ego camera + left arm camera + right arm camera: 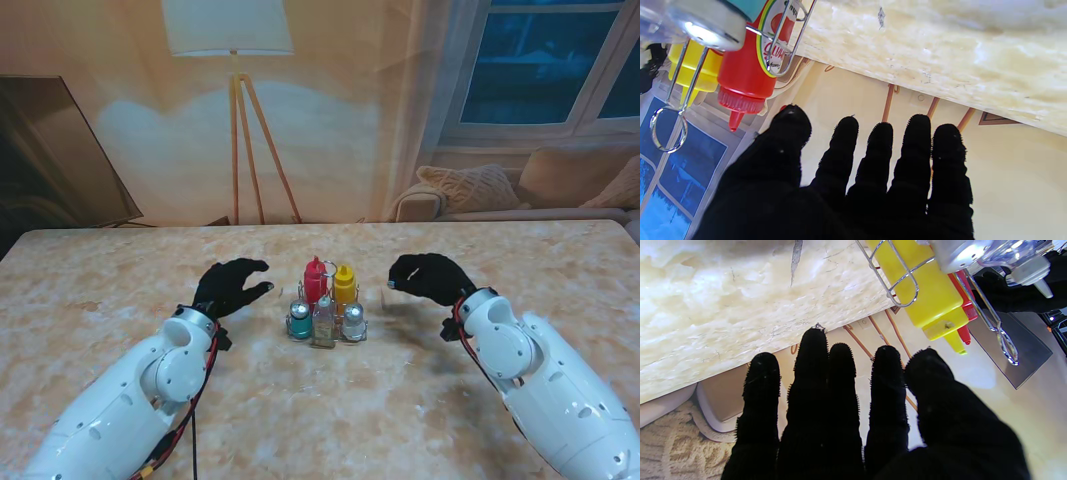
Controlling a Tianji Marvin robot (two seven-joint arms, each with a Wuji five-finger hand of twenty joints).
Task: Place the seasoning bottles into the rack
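Wire rack [327, 322] stands on the marble bench [100, 290] between both robot hands, holding red ketchup bottle [315, 280], yellow squeeze bottle [344, 284], teal shaker [300, 320], clear glass bottle [323, 322] and silver-capped shaker [354, 321]. Left robot hand [232, 286] and right robot hand [430, 276]: empty, fingers spread.

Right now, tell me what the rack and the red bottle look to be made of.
Rack: thin, shiny bent wire with glinting highlights, probably chromed metal. Red bottle: opaque, smooth, ribbed cap and pointed nozzle, likely squeezable plastic, with a printed label.
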